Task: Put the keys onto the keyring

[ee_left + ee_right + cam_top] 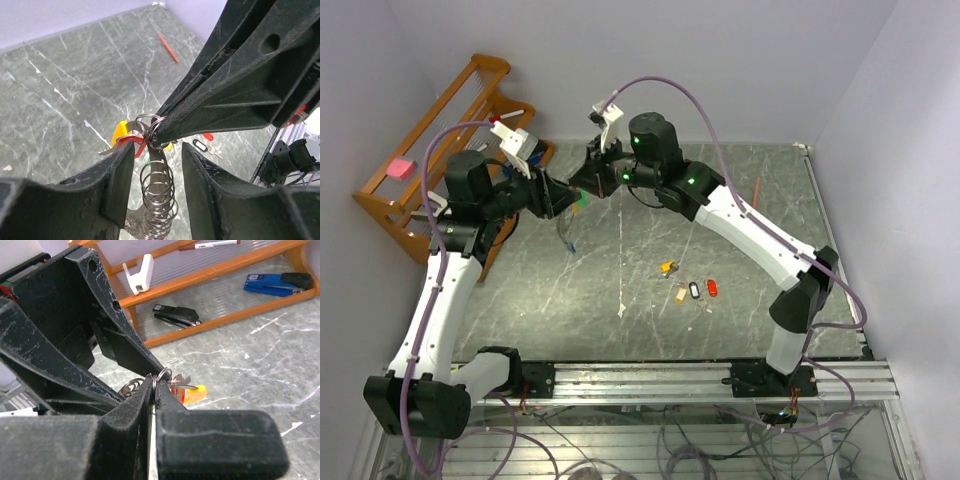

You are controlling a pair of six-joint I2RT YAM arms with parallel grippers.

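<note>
The right gripper (153, 384) is pressed shut, its tips pinching the thin silver loop of the keyring (146, 124). It holds the loop in the air over the far left part of the table (520, 300), near the wooden rack (430, 170). The left gripper (157, 150) meets it head on with its fingers (112, 185) apart. The keyring sits just at the mouth of the gap between them. A coil of wire (157, 197) runs from the ring into that gap and appears to touch neither finger. A yellow tag (119, 134) and a red tag (131, 142) sit close against the ring. The red one lies right at one left fingertip, but I cannot tell whether it touches. The loose keys (692, 288) lie grouped on the table near its middle, well apart from both grippers. A red pen (757, 193) lies further right
</note>
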